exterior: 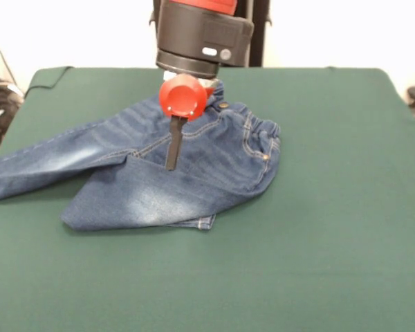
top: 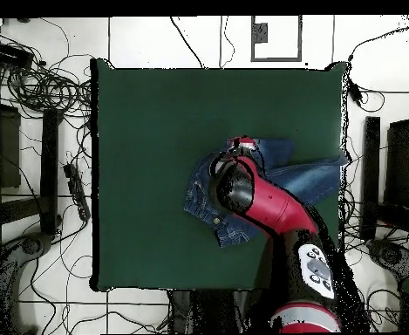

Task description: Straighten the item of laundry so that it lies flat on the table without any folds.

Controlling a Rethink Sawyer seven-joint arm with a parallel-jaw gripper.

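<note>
Hovering over the green worktop [exterior: 332, 207], my jaws [exterior: 171, 164] point down at the middle of the small blue jeans [exterior: 214, 180], the tip well above the denim near the crotch; whether they are apart or together I cannot tell, since only one dark blade shows. Beneath me the jeans lie rumpled, the elastic waistband bunched to one side, one leg stretched away toward the worktop's edge, the other folded across itself.
</note>
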